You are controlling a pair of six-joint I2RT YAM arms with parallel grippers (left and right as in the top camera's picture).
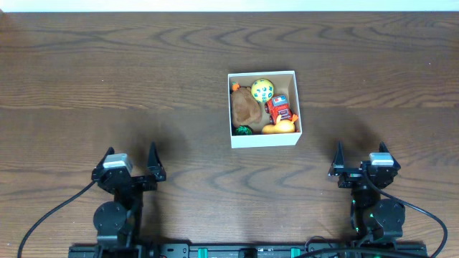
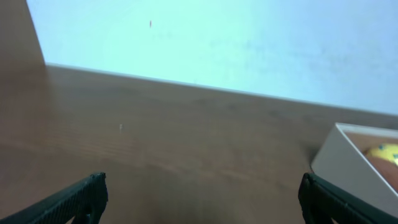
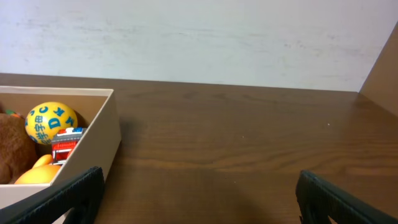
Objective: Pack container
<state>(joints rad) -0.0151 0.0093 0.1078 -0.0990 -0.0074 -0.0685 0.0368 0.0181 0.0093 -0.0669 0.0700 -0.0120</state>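
The container (image 1: 265,138), a small white cardboard box with a tan inside, stands on the table right of centre. It holds a brown plush toy (image 1: 245,108), a yellow ball with blue letters (image 1: 262,89), a red toy (image 1: 280,108), a yellow duck (image 1: 280,128) and a green item (image 1: 244,130). The box also shows in the left wrist view (image 2: 348,162) and in the right wrist view (image 3: 93,143). My left gripper (image 1: 132,159) is open and empty near the front left. My right gripper (image 1: 361,155) is open and empty near the front right, below the box.
The dark wooden table (image 1: 107,79) runs to a pale wall (image 3: 199,37) at the back. The arm bases and cables lie along the front edge (image 1: 229,247).
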